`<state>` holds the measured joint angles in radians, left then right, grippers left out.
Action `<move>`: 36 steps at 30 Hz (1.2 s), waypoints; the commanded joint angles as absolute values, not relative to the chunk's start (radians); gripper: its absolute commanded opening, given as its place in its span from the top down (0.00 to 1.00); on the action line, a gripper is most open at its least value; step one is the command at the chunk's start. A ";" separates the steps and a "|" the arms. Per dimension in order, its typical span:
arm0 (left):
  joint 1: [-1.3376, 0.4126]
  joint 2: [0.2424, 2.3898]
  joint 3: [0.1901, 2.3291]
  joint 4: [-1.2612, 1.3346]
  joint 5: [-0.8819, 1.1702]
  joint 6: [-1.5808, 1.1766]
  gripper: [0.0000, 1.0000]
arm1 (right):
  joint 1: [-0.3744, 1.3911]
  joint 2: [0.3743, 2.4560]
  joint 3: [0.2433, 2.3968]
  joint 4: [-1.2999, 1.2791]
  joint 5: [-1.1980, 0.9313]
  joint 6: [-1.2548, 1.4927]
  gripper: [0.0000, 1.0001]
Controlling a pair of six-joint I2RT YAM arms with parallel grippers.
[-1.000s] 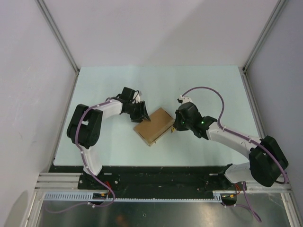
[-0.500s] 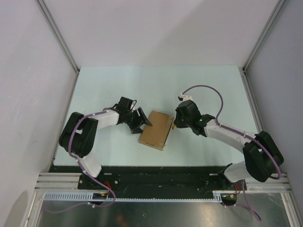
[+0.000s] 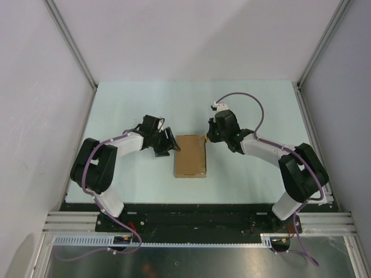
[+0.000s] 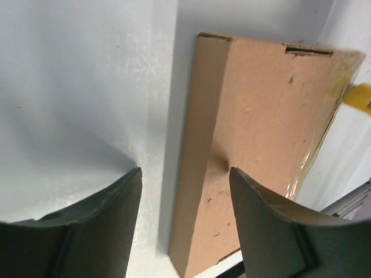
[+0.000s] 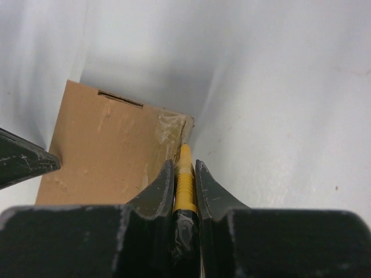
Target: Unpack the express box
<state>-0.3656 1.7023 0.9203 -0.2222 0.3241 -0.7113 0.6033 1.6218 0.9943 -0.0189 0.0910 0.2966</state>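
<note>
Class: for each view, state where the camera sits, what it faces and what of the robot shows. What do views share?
Top external: above and behind, looking down on the table; left arm and right arm show.
Left wrist: on the left arm, facing the box past the open left gripper.
Right wrist: on the right arm, facing the box corner; right gripper shut on a yellow knife.
All three share the box.

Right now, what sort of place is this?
Probably a lab test cell: a pale table walled by blank white panels on metal rails, left arm and right arm bolted at its near edge, a cardboard box between them.
</note>
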 commanded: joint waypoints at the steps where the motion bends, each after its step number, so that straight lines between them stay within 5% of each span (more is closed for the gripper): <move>1: -0.344 1.661 0.943 -0.215 0.317 -0.652 0.36 | 0.600 1.641 1.086 0.048 0.093 0.256 1.00; 8: -0.341 1.683 0.940 -0.215 0.367 -0.621 0.60 | 0.589 1.577 1.086 -0.070 0.184 0.271 1.00; 14: -0.339 1.729 0.946 -0.216 0.405 -0.574 0.70 | 0.597 1.533 1.086 -0.146 0.210 0.288 1.00; 18: -0.325 1.746 0.931 -0.218 0.394 -0.560 0.89 | 0.598 1.503 1.086 -0.163 0.225 0.293 1.00; 36: -0.232 1.781 0.882 -0.238 0.476 -0.551 1.00 | 0.609 1.480 1.085 -0.133 0.218 0.313 1.00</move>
<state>-0.2276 1.7500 0.8986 -0.1970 0.5068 -0.5903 0.5995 1.4982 1.0534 -0.1665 0.2054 0.2958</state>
